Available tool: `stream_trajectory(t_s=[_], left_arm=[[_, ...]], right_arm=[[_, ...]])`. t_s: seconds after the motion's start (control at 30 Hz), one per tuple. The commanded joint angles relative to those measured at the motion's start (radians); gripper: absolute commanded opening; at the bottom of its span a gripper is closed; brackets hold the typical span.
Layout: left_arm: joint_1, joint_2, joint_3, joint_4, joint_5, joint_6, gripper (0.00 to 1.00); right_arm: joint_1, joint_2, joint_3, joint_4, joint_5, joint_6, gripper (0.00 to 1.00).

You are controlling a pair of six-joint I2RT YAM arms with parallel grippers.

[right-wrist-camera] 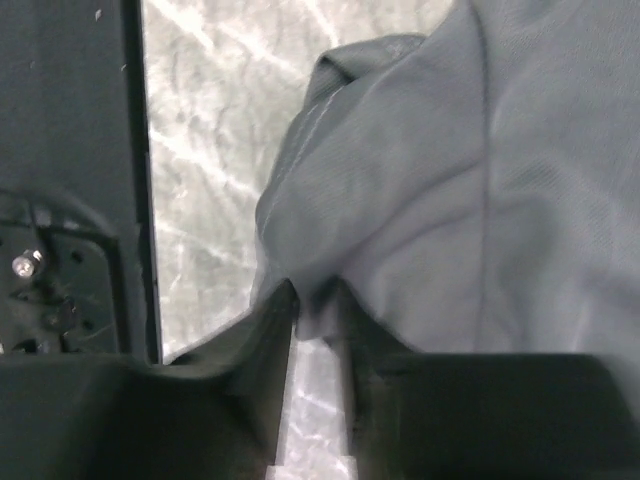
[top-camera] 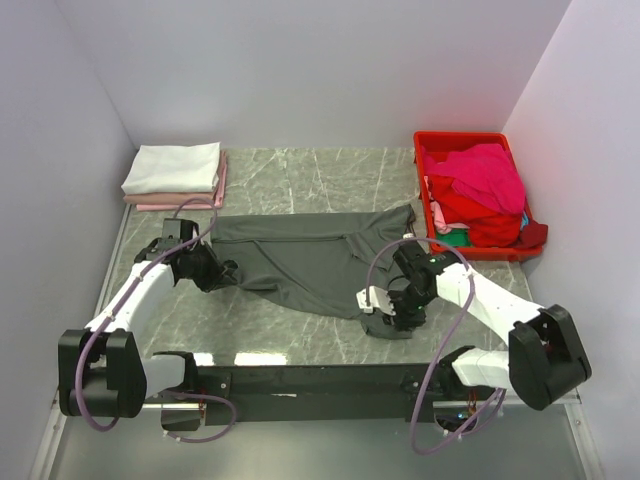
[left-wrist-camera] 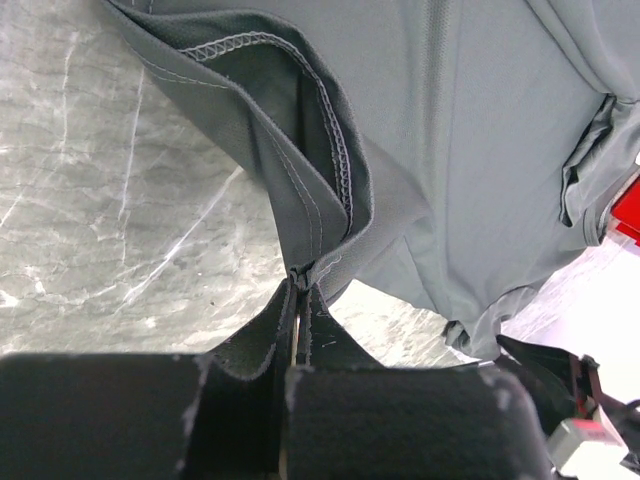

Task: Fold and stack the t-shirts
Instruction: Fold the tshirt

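Holding the hem at the left side of the charcoal-grey t-shirt (top-camera: 300,255), the left tool (left-wrist-camera: 298,285) is clenched on a thin pinch of stitched edge. The garment is spread across the middle of the marble surface (top-camera: 300,170), its near edge rumpled and slanting.

At the near right corner, a fold of the same cloth is taken between the fingers of the right tool (right-wrist-camera: 318,295). They are drawn in around it, but a gap shows beneath, so it cannot be told whether the fold is firmly gripped.

The two corners appear to be held so that the shirt can be stretched flat or lifted over for a fold.

At the far left a finished stack is kept out of the working area: a white t-shirt (top-camera: 172,167) is laid squarely on a pale pink t-shirt (top-camera: 185,203).

At the far right the red crate (top-camera: 465,137) is heaped with unfolded garments: a magenta t-shirt (top-camera: 490,175) on top, red cloth (top-camera: 480,215) beneath, and a strip of green cloth (top-camera: 455,238) at its near side.
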Motion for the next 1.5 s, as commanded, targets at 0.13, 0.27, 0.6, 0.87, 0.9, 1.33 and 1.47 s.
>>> stream_trajectory(t_s=[0.13, 0.27, 0.6, 0.87, 0.9, 1.33, 1.47], left_arm=[[0.009, -0.009, 0.002, 0.020, 0.025, 0.031, 0.00], [0.012, 0.000, 0.015, 0.017, 0.017, 0.039, 0.00], [0.017, 0.063, 0.061, 0.039, 0.025, 0.051, 0.00], [0.018, 0.092, 0.073, 0.053, 0.045, 0.064, 0.00], [0.018, 0.094, 0.073, 0.053, 0.046, 0.067, 0.01], [0.018, 0.082, 0.042, 0.063, 0.048, 0.071, 0.00], [0.018, 0.080, 0.038, 0.065, 0.051, 0.071, 0.00]], right_arm=[[0.037, 0.018, 0.086, 0.002, -0.077, 0.060, 0.00], [0.039, 0.086, 0.253, -0.051, -0.163, 0.091, 0.00], [0.086, 0.360, 0.527, 0.288, 0.117, 0.675, 0.50], [0.020, 0.250, 0.513, 0.090, -0.007, 0.502, 0.50], [0.026, 0.243, 0.473, 0.098, -0.005, 0.514, 0.50], [0.074, 0.383, 0.428, 0.230, 0.202, 0.720, 0.50], [0.083, 0.407, 0.422, 0.216, 0.185, 0.726, 0.48]])
